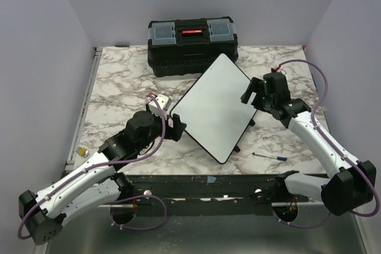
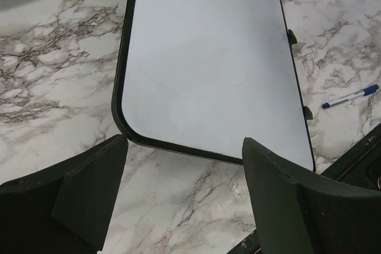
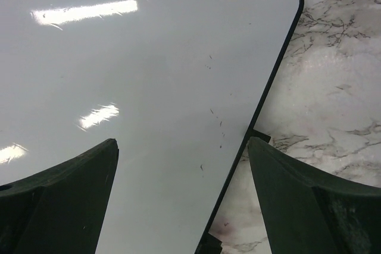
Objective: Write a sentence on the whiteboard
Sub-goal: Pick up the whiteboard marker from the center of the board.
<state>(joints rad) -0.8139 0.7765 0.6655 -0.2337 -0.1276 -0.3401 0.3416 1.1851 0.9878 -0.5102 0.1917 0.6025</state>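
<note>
From above, the whiteboard (image 1: pixel 214 108) lies turned on a diagonal in the middle of the marble counter (image 1: pixel 113 81), its face plain glossy white. A black toolbox (image 1: pixel 192 46) stands behind it at the far edge. A blue pen (image 1: pixel 269 157) lies on the counter near the right arm, apart from the board. The left hand (image 1: pixel 177 128) sits at the board's left corner and the right hand (image 1: pixel 249 94) at its right-side edge, each close to the rim.

In the left wrist view, the left hand (image 2: pixel 184 141) is spread wide and holds nothing. The board (image 2: pixel 208 57) stretches away from it, its near rounded edge lying just past the fingertips (image 2: pixel 89 188). The pen (image 2: pixel 350 96) rests on the counter (image 2: pixel 53 57) to the right.

In the right wrist view, the right hand (image 3: pixel 181 144) is also spread wide and holds nothing. The board (image 3: pixel 149 87) fills the left, with ceiling lights reflected and a few tiny dark specks on it. Its black rim runs between the fingers: one finger (image 3: pixel 65 200) over the board, the other over the counter (image 3: pixel 339 87).
</note>
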